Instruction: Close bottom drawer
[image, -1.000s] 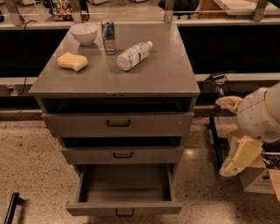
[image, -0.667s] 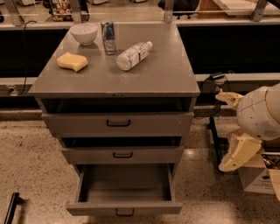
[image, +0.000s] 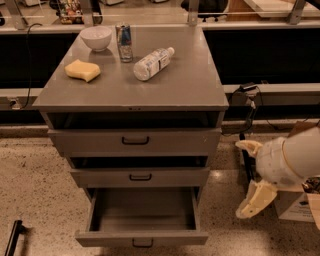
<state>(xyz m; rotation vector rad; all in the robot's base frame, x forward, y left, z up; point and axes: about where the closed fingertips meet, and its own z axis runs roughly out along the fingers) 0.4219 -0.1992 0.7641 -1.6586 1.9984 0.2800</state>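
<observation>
The bottom drawer of the grey cabinet is pulled out wide, its inside empty, with a small black loop handle on its slim front panel. My gripper hangs to the right of the cabinet, level with the two lower drawers and apart from them. Its two cream fingers are spread open and hold nothing.
The mid drawer and top drawer stand slightly out. On the cabinet top are a white bowl, a can, a lying plastic bottle and a yellow sponge. A box sits on the floor at right.
My gripper has moved down and a little left, closer to the cabinet's right side. The drawers have not moved.
</observation>
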